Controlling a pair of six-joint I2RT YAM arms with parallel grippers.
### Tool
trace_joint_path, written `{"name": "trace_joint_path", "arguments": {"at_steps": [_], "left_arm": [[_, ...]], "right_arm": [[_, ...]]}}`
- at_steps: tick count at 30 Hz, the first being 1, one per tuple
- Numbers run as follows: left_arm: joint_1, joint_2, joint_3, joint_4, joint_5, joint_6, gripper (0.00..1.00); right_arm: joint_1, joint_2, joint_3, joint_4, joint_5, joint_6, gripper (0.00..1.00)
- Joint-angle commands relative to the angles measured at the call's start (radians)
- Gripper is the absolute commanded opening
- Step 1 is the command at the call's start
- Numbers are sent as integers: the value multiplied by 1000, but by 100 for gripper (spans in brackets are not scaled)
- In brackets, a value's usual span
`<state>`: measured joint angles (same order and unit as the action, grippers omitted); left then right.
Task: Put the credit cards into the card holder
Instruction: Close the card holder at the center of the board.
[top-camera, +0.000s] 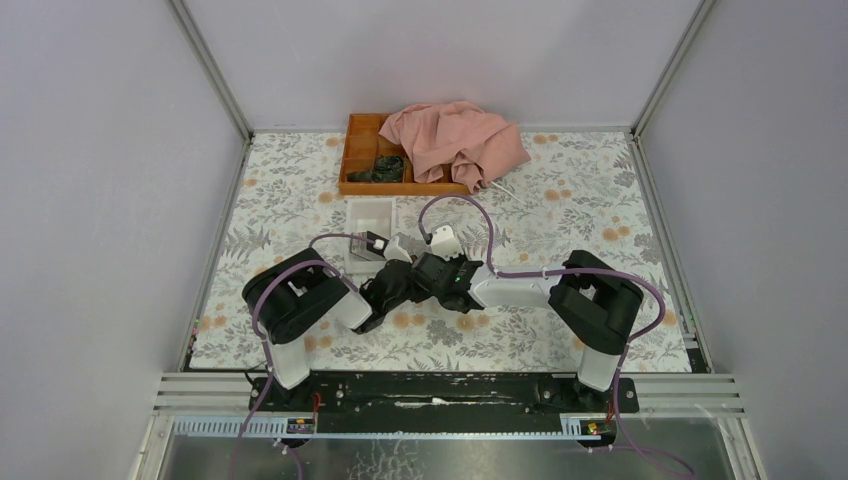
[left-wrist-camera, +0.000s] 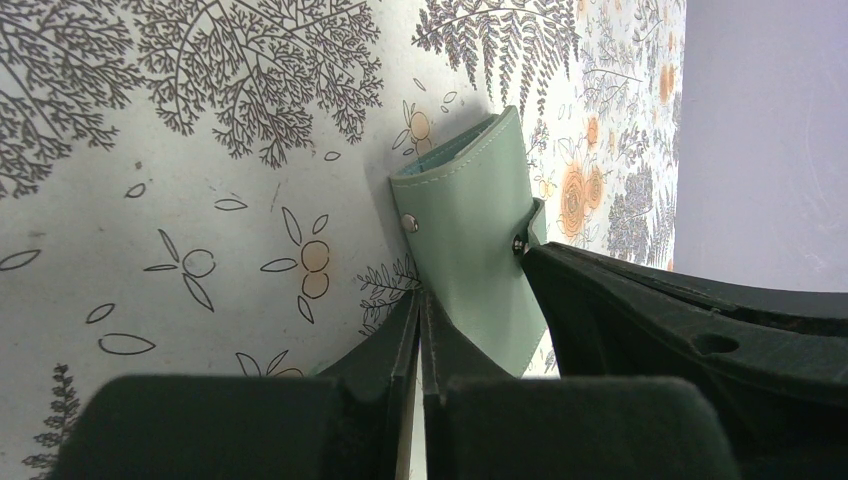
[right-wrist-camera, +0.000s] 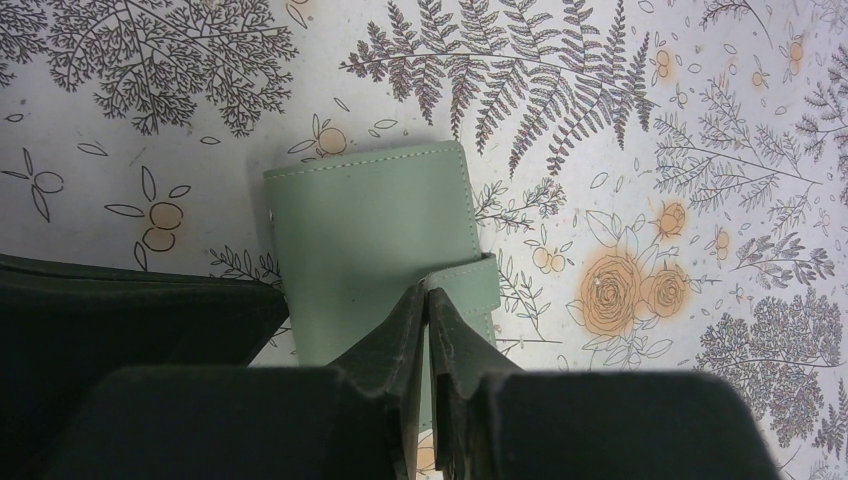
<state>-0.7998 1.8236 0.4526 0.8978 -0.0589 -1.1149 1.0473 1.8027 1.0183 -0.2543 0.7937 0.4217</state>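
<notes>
**Card holder pinned mid-table between both grippers**

The card holder (right-wrist-camera: 375, 240) is closed and sits near the middle of the floral tablecloth (right-wrist-camera: 650, 150). I cannot tell whether it rests flat. It is dull grey-green, with pale stitching along the rim, a metal stud on its face and a snap strap wrapped round one edge. My right gripper (right-wrist-camera: 428, 300) is clenched on the strap end. My left gripper (left-wrist-camera: 421, 315) is pressed shut at the opposite edge, and I cannot tell whether it pinches the case. Bare cloth runs off to the right and toward me. Just beyond sits a white box (top-camera: 370, 215). Further back, an orange tray (top-camera: 362, 150) lies half under a pink cloth (top-camera: 455, 140) at the rear wall.
</notes>
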Motion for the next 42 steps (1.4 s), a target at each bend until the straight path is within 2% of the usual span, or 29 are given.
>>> {"name": "trace_joint_path", "arguments": {"at_steps": [1,42], "left_arm": [[-27,44,-8,-209,8,50,7],[-47,48,-15,-201,-3,43,7]], "right_arm": [[14,-2,35,-3,-6,5,11],[-52,65,-9,76,-79,15,11]]}}
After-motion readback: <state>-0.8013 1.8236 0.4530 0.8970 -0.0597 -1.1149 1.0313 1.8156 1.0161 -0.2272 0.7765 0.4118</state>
